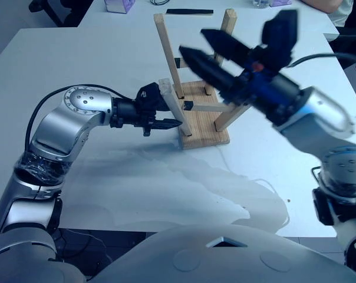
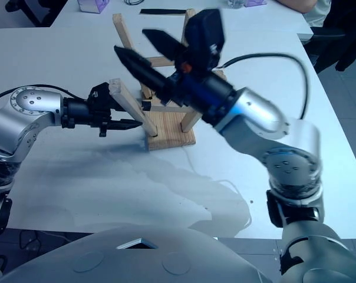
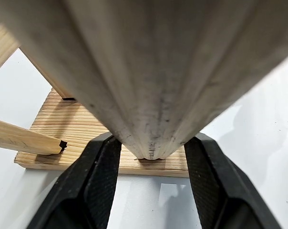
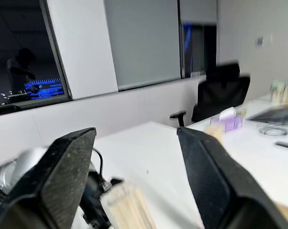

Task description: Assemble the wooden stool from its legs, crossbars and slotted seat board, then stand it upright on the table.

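The wooden stool lies upside down on the white table, its slotted seat board (image 1: 204, 134) flat and its legs pointing up. My left gripper (image 1: 166, 116) is shut on the nearest leg (image 1: 171, 97), about halfway up it, well above the board. In the left wrist view that leg (image 3: 149, 71) sits between the black pads (image 3: 102, 181), with the seat board (image 3: 72, 119) and a crossbar (image 3: 20, 137) behind. My right gripper (image 1: 193, 42) hangs open in the air above the stool, holding nothing. The tall back leg (image 1: 167, 53) rises beside it.
A purple box (image 1: 119, 5) and a flat black item (image 1: 190, 11) lie at the table's far edge. A glossy patch (image 1: 213, 183) spreads across the table's near half. A black office chair (image 4: 221, 93) stands beyond the table.
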`<state>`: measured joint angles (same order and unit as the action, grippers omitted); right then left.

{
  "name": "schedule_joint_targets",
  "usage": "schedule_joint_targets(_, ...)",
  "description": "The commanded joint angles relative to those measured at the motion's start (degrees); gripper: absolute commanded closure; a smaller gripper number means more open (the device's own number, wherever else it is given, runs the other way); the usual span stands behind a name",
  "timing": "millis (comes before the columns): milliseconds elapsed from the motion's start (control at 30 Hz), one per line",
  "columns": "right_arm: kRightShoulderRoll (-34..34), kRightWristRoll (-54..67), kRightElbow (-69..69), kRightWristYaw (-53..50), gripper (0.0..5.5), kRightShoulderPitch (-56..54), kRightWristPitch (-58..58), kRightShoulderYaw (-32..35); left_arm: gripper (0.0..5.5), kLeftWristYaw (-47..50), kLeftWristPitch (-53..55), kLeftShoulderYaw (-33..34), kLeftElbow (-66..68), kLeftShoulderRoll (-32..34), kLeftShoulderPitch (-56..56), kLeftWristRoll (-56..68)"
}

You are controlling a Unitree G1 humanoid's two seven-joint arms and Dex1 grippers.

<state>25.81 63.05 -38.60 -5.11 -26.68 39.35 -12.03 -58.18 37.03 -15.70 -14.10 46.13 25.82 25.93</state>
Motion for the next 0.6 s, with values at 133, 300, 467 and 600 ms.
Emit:
schedule_joint_targets(133, -7.3, -11.5, 6.3, -2.0, 2.36, 2.2, -3.1, 1.6, 3.47, 1.3, 3.7, -2.6, 3.5, 0.1, -2.7, -3.4)
schedule_joint_targets(300, -11.3, -15.1, 9.1, -0.2, 2.36, 6.3, -1.9, -0.6, 3.47, 2.1, 4.2, -2.5, 2.2, 0.0, -3.6, -3.1)
schedule_joint_targets(467, -11.3, -26.5, 18.0, 4.4, 2.36, 15.4, -1.8, -12.6, 3.47, 2.7, 5.1, -2.9, 0.4, -0.5, -2.7, -2.6)
schedule_joint_targets(600, -11.3, -32.6, 21.9, 7.8, 2.36, 16.4, -3.6, -13.8, 3.47, 2.5, 6.1, -3.2, -0.9, -0.7, -1.5, -2.2)
